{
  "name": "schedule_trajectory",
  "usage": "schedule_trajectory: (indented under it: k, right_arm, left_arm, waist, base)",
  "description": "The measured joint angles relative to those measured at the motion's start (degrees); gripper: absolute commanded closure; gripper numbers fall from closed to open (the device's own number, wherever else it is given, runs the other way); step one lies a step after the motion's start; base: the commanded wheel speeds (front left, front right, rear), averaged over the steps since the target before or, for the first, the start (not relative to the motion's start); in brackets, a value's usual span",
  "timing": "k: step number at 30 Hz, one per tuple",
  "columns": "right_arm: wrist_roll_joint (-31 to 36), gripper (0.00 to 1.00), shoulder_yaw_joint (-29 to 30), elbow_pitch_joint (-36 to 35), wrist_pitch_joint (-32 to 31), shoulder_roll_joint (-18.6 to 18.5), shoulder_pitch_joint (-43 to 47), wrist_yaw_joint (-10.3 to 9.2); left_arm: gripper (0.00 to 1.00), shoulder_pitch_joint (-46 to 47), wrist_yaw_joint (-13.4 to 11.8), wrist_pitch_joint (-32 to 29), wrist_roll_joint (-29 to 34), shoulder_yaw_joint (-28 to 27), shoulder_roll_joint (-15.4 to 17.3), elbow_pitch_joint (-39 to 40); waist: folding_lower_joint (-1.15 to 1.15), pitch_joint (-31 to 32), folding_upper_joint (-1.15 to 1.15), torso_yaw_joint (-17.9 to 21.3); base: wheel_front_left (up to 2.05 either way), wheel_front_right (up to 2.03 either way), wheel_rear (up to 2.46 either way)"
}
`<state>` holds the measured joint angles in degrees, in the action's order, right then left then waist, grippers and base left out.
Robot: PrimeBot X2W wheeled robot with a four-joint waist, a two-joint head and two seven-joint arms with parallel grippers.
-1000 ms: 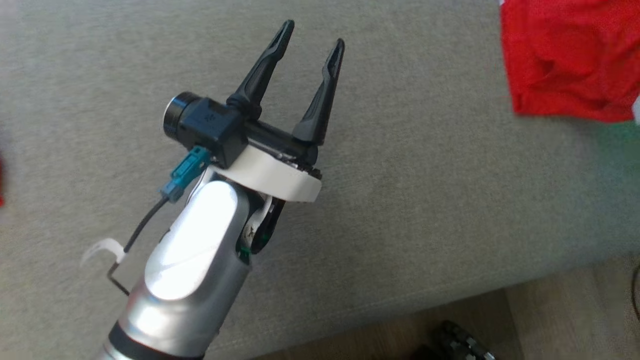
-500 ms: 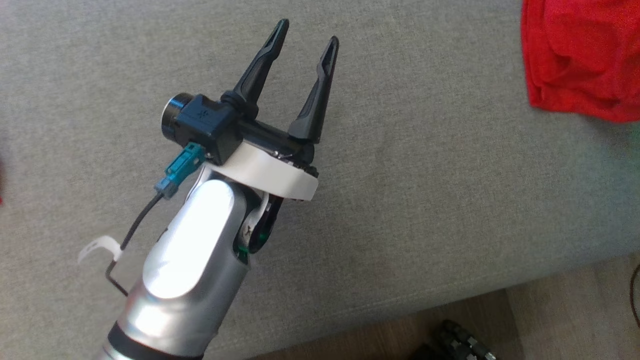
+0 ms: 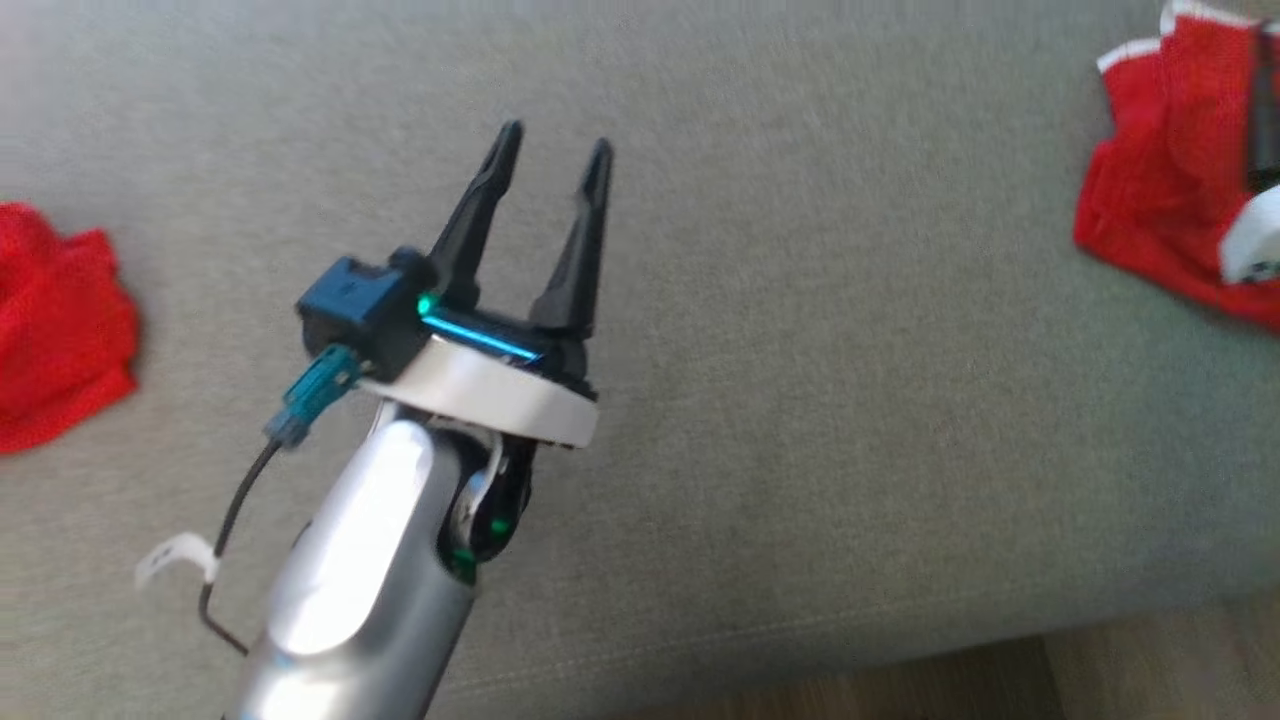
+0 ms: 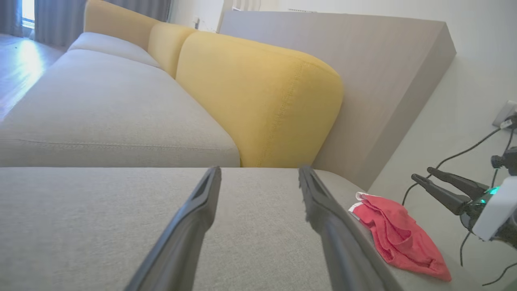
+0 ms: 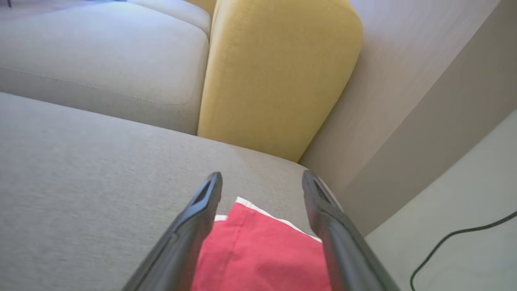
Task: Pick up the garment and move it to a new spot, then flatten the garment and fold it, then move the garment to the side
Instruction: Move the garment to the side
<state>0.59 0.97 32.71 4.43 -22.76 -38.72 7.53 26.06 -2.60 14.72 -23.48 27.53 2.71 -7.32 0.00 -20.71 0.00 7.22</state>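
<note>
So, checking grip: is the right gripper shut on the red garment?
No, the right gripper stands open, spread above the red white-trimmed garment.

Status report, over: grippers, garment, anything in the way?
Left gripper open, empty, over grey cushion. Right gripper open above red garment, not gripping. Second red cloth far left, out of the way.

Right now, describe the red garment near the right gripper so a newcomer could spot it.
Take the grey sofa seat and go to its right end in the head view, by the yellow cushion. The red garment lies there, next to the open right gripper. It has white trim, and is not the crumpled red cloth far to its left.
</note>
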Motion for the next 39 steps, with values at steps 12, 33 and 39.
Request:
schedule_trajectory:
  k: [12, 33, 39]
  right_arm:
    - [-3.70, 0.00, -6.35, -9.90, 0.11, 6.53, 10.59, 0.00]
    - [1.03, 0.00, -0.16, -18.76, 7.65, 18.89, 31.47, 0.00]
    - [2.99, 0.00, 0.56, -18.67, 8.03, 19.64, 32.55, 0.00]
  left_arm:
    - [0.00, -10.00, -1.52, 0.00, -0.89, -5.32, -0.03, 1.48]
    - [0.00, -23.99, -1.76, -0.01, -0.37, -9.92, 0.07, 3.02]
    - [0.00, -24.94, -1.77, -0.01, -0.37, -9.94, 0.10, 3.53]
  waist:
    - [0.00, 10.26, 0.00, -5.74]
    - [0.00, 18.72, 0.00, -10.11]
    - [0.00, 18.77, 0.00, -9.87]
  base:
    - [0.00, 0.00, 0.00]
    - [0.00, 0.00, 0.00]
    - [0.00, 0.00, 0.00]
